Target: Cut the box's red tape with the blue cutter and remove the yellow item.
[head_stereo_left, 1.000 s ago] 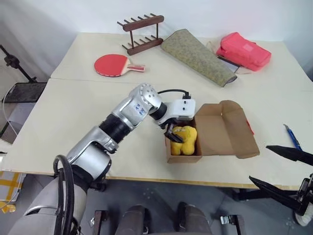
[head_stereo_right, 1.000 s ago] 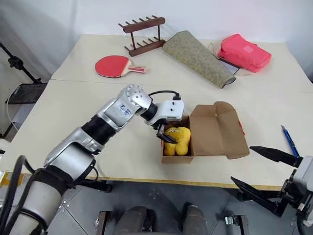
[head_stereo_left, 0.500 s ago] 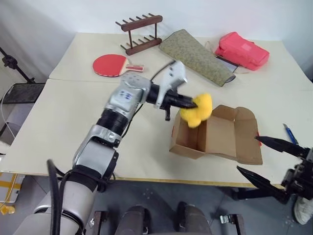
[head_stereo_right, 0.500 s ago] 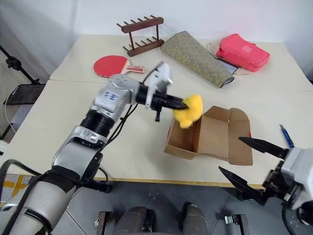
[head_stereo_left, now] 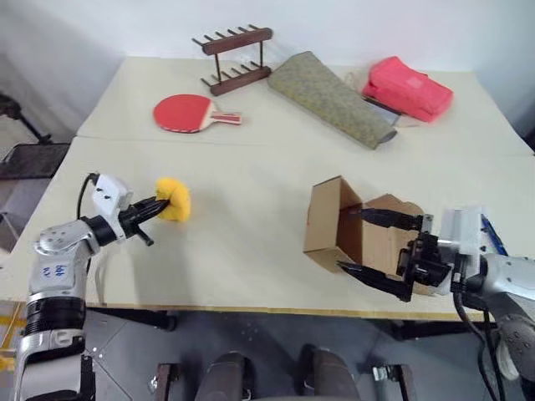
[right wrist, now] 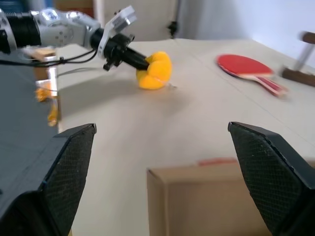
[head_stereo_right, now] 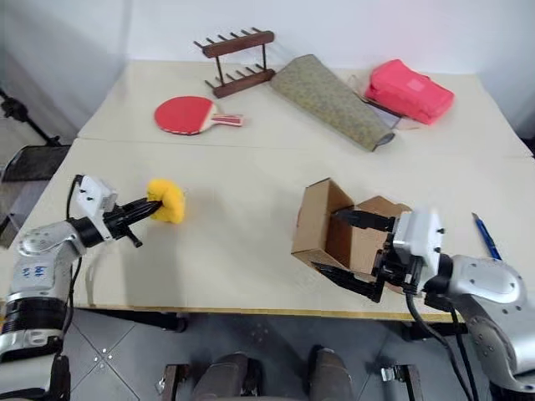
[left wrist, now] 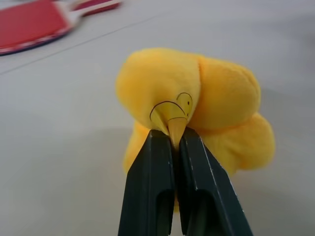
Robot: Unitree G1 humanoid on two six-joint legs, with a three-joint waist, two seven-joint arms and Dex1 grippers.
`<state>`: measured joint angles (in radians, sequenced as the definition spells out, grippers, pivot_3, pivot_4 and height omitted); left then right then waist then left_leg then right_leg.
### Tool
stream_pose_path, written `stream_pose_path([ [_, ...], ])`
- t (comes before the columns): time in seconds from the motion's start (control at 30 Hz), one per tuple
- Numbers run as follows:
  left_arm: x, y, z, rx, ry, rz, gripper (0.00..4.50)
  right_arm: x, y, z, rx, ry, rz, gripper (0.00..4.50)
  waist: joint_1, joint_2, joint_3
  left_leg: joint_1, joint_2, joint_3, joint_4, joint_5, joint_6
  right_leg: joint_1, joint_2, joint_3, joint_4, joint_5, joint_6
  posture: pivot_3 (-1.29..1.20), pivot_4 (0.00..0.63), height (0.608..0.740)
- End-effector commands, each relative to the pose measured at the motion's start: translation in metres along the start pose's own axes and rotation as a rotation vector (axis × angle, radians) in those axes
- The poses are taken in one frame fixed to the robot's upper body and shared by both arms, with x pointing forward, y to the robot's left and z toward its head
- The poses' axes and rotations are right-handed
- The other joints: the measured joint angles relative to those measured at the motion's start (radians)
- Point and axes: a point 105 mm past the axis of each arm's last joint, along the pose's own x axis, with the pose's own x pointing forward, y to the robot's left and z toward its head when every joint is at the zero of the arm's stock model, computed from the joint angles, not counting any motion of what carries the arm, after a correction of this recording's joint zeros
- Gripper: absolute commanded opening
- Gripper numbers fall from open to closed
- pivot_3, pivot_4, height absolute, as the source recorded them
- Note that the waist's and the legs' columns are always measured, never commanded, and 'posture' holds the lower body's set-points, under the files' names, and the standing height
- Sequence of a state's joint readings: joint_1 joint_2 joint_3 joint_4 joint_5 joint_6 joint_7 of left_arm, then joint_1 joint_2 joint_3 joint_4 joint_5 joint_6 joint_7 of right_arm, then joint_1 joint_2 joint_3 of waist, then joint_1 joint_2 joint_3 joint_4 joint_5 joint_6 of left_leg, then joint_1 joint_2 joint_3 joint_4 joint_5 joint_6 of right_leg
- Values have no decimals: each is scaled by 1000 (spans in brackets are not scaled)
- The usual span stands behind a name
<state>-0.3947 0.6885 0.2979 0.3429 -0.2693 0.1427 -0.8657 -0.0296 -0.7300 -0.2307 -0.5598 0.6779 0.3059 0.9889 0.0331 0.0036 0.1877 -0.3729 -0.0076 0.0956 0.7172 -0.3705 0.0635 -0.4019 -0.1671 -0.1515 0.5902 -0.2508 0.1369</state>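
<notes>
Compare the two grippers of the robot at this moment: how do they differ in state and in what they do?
The left gripper is shut on the yellow item near the table's left edge, while the right gripper is open and holds nothing. The left one is far from the box; the right one has its fingers on either side of the box. Both have two black fingers.

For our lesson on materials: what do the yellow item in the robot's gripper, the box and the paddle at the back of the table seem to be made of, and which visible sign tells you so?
Yellow item: soft plush fabric, matt and fuzzy, bulging in lobes.
Box: brown cardboard, dull, with folded flaps.
Paddle: probably wood with a smooth red rubber face; pale handle.
</notes>
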Motion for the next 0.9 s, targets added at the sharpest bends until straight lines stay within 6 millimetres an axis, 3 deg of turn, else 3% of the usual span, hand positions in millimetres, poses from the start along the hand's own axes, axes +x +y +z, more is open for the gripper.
stream_pose_path([
  [0.03,3,-7,2,-30,-12,-20,775,-4,-5,-3,-37,1,-12,4500,1,0,0,1,0,0,0,0,0,2,0,0,-1,0,0,0,150,740],
  [0.2,4,-10,0,-7,30,-51,2357,-11,-8,-5,-45,14,-25,4500,-10,1,0,3,2,0,-2,-1,-2,2,1,-4,0,0,0,0,150,740],
  [0.27,-4,-10,2,15,61,-74,2989,-16,-7,-3,-46,27,-22,4500,-10,1,0,3,3,0,-2,-1,-3,2,3,-5,0,0,0,0,150,740],
  [0.33,-26,-3,7,19,80,-86,3583,-23,-7,0,-50,45,-15,4500,-14,1,0,3,3,0,-3,-1,-3,2,3,-6,0,0,0,0,150,740],
  [0.5,-71,-1,7,95,163,-139,3583,-35,-12,7,-56,78,-1,4500,-34,3,1,4,4,3,-4,-1,-3,1,3,-5,-1,0,0,0,150,740],
  [0.63,-122,-3,-4,71,216,-145,3583,-42,-12,10,-70,117,43,4500,-37,4,2,3,4,4,-4,-2,-5,-1,1,-5,-1,-1,-1,0,150,740],
  [0.8,-143,-6,-20,53,241,-64,3583,-56,-10,3,-72,183,64,4500,-18,5,2,3,5,3,-4,-4,-7,-1,0,-5,-1,-1,-2,0,150,740],
  [0.9,-145,-11,-23,33,212,-13,3583,-63,-6,-6,-65,209,37,4500,-8,5,2,3,5,3,-4,-6,-8,-1,-2,-3,-1,-1,-2,0,150,740],
])
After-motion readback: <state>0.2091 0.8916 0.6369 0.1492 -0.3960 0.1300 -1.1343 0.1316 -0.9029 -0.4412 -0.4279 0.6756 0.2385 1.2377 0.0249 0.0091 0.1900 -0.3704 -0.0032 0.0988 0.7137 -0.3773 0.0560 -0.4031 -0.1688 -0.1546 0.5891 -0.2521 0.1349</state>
